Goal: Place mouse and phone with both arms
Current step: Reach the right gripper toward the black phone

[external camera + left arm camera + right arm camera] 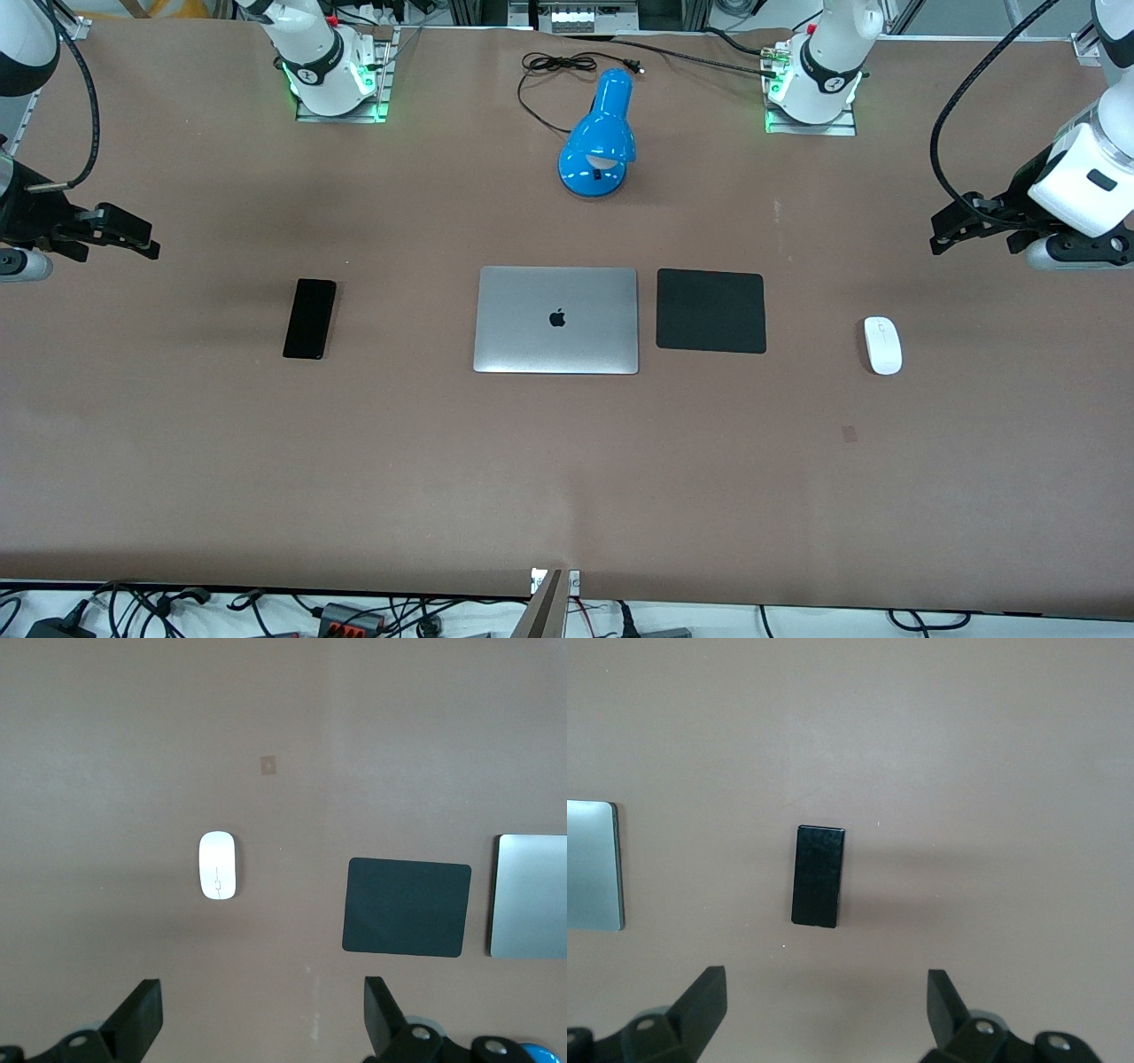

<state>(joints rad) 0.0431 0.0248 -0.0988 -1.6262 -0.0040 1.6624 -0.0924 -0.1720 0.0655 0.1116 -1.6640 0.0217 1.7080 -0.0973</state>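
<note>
On the brown bench (567, 461), the white mouse (882, 345) lay by itself toward the left arm's end, well apart from the black square pad (710, 311) that sat just beside the closed silver laptop (556, 320). Nothing touched the mouse, and it rested flat with its long axis running toward the front camera. Toward the right arm's end, the black phone (309, 318) also lay flat and untouched, well apart from the laptop.

The left gripper (952, 232) hung in the air over bare bench near the mouse's end, its jaws spread wide and holding nothing; its wrist camera looked down on the mouse (217, 865) between the two fingers. The right gripper (133, 236) hung over the bench at the phone's end, jaws likewise wide and empty, with the phone (818, 875) framed between its fingers in its own wrist view.

By the look of things the task had scarcely begun: neither item had been picked up, and both grasps and both placements remained. The pad appeared the likely spot for the mouse, though where the phone was meant to go could not be told from these views. A blue desk lamp (598, 137) stood farther from the front camera than the laptop, its cord trailing toward the arms' bases.
</note>
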